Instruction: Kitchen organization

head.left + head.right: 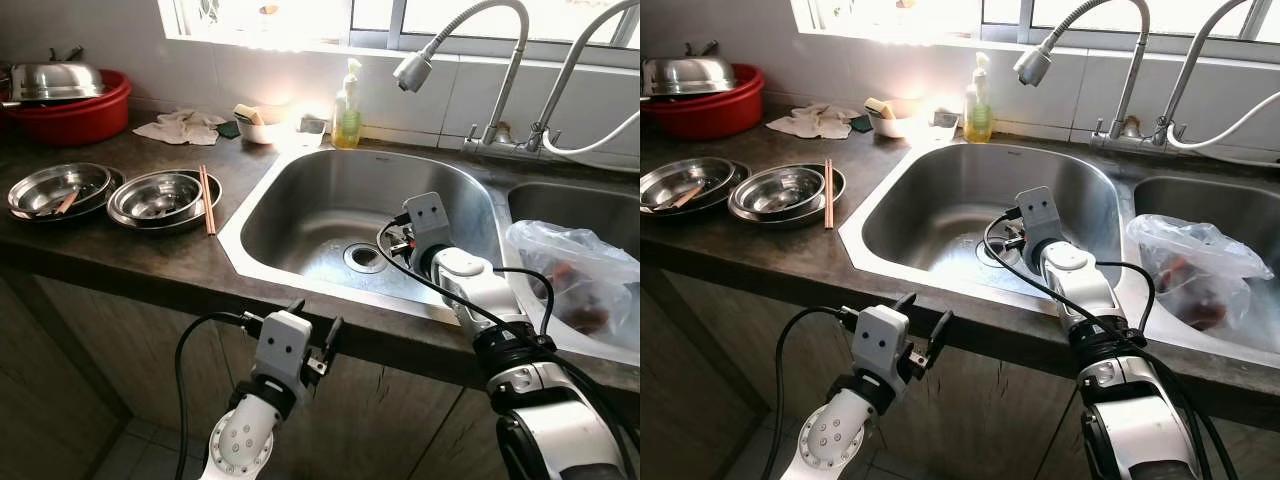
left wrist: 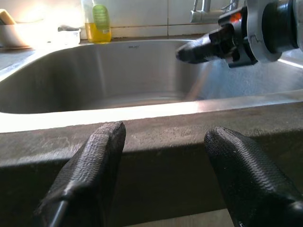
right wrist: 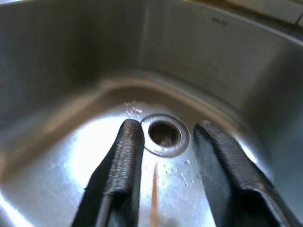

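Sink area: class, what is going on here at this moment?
The right gripper reaches down into the left sink, open and holding nothing, poised over the drain. The left gripper hangs open in front of the counter edge, below the sink. Steel bowls with chopsticks sit on the counter to the left, and a plastic bag lies in the right basin.

I could read no text anywhere; a small stamped mark sat on the sink's (image 3: 222, 56) back wall beyond my right gripper (image 3: 163, 142), too blurred to make out
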### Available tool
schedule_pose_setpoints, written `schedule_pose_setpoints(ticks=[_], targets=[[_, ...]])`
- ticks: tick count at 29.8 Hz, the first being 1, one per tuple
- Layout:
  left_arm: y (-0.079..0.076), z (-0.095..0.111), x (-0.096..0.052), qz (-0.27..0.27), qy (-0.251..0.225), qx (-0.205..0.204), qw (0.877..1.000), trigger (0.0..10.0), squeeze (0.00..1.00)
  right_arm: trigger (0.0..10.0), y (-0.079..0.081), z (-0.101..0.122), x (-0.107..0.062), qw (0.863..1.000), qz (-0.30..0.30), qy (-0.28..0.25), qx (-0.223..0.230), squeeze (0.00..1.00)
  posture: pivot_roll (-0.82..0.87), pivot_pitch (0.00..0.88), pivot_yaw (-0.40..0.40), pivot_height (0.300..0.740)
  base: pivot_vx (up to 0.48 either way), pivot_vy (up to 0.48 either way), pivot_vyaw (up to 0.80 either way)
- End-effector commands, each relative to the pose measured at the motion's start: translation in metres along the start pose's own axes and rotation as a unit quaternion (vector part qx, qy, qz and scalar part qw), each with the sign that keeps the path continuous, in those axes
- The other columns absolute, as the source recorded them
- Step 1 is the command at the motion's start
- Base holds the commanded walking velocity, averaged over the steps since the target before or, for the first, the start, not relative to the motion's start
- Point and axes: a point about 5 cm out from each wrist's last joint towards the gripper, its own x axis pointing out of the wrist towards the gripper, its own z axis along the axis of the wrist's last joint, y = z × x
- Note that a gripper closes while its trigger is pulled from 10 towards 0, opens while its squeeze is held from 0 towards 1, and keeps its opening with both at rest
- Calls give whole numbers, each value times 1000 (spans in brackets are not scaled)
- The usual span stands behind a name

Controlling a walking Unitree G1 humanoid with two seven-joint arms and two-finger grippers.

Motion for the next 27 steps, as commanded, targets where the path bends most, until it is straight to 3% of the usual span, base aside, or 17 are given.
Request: schedule_pose_setpoints(ticks=[1,8,9,10,14,18,23,24,27], targets=[[1,2,0,5,1,5,1000,10000,0,10000,-1,5,-1,1000,-1,-18,7,1000,133,0,-76,740,0,0,0],[1,2,2,1,-1,5,1000,10000,0,10000,-2,8,-6,999,-7,-43,19,1000,124,0,-67,740,0,0,0],[1,2,3,0,-1,5,1000,10000,0,10000,-3,13,-10,997,-12,-66,24,384,116,0,-62,740,0,0,0],[0,2,3,1,-1,5,1000,10000,0,10000,-3,16,-11,997,-13,-76,31,0,116,0,-62,740,0,0,0],[1,2,5,1,-1,5,1000,10000,0,10000,-3,24,-22,990,-23,-132,48,0,109,0,-56,740,0,0,0],[2,4,6,3,-2,7,1000,10000,0,10000,0,32,-49,976,-31,-213,38,0,104,0,-47,740,0,0,0],[4,3,5,4,1,8,1000,10000,0,10000,5,29,-68,970,-41,-236,40,0,93,0,-28,740,0,0,0],[5,3,5,4,2,7,1000,10000,0,10000,13,24,-83,967,-45,-247,49,0,88,0,-28,740,0,0,0],[6,4,5,7,2,12,1000,10000,0,10000,20,16,-98,964,-46,-255,57,0,83,0,-21,740,0,0,0]])
